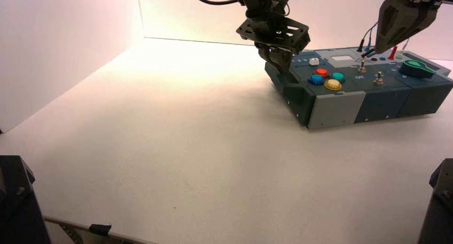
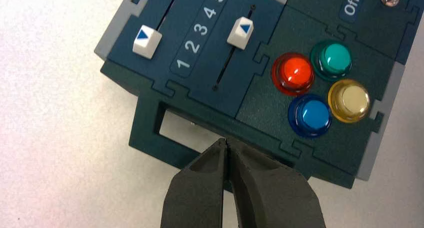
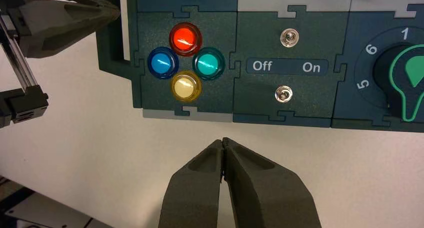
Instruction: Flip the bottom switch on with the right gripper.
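The bottom switch (image 3: 283, 94) is a tiny silvery toggle near the box's front edge, below the "Off" and "On" lettering; I cannot tell which way its lever leans. It also shows in the high view (image 1: 379, 78). Its twin toggle (image 3: 289, 37) sits farther back. My right gripper (image 3: 223, 140) is shut and empty. It hangs near the box's front edge, apart from both toggles. My left gripper (image 2: 226, 142) is shut, with its tip at the handle cut-out on the box's left end (image 1: 281, 68).
Red (image 3: 185, 37), blue (image 3: 162, 63), green (image 3: 208, 63) and yellow (image 3: 185, 86) round buttons sit left of the toggles. A green knob (image 3: 411, 73) sits to their right. Two white sliders (image 2: 146, 41) and plugged wires (image 1: 368, 44) lie farther off.
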`<state>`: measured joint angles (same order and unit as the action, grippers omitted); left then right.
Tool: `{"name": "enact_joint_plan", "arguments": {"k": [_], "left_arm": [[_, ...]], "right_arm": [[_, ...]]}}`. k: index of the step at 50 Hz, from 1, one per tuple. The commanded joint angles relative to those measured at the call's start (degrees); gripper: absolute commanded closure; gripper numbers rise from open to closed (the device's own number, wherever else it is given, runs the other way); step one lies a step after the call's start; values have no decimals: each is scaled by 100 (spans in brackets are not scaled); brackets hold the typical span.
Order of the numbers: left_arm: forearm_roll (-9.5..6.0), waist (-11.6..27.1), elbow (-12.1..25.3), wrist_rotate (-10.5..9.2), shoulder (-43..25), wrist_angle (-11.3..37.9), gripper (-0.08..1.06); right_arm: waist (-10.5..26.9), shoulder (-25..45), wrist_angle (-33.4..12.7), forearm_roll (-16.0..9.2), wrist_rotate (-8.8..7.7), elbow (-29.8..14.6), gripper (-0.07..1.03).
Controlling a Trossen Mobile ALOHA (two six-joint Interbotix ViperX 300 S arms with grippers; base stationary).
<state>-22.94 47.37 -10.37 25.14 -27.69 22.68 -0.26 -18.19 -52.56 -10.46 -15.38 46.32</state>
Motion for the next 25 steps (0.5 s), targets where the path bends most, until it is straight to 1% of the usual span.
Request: {"name": "enact_joint_plan", "arguments": {"k": [1,11,25], "left_arm": [[9,-9,185,26,70,26,101],[9,-18,202,35,53,62,101],[0,-26,290,44,62,62,101]], "right_arm": [[9,-44,26,9,0,-26,98],[0,0,53,53,0,0,98],[-26,255,88,105,0,-18,98]]}}
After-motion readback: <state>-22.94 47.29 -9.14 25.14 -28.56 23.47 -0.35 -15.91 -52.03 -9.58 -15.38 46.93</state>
